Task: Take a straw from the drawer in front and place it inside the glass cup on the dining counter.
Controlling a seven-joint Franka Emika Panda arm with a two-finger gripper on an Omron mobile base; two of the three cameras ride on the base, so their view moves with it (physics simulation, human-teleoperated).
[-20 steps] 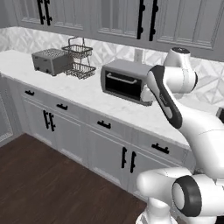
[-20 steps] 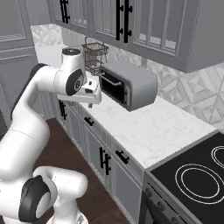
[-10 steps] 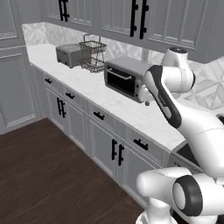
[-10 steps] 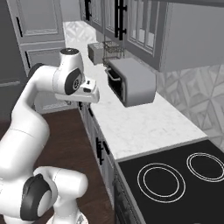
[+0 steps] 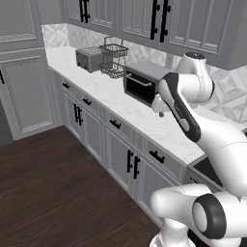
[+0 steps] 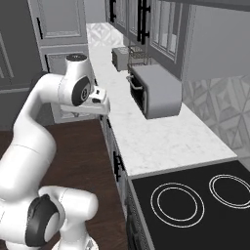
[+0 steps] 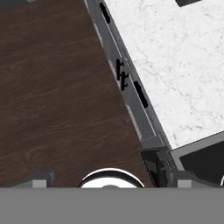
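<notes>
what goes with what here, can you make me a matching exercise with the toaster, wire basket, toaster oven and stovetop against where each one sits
Things:
1. toaster
2. wire basket
3. toaster oven
4. stovetop

Places:
A. at the near end of the counter, past its edge
B. far end of the counter
C. between the toaster and the toaster oven
D. beside the robot's raised arm

Pairs: 1-B, 2-C, 3-D, 4-A

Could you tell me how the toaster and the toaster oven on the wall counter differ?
The toaster is small and low, while the toaster oven is clearly bigger and boxier. The toaster oven has a dark front door with a bar handle; the toaster shows none. Both are grey and stand on the white counter.
</notes>
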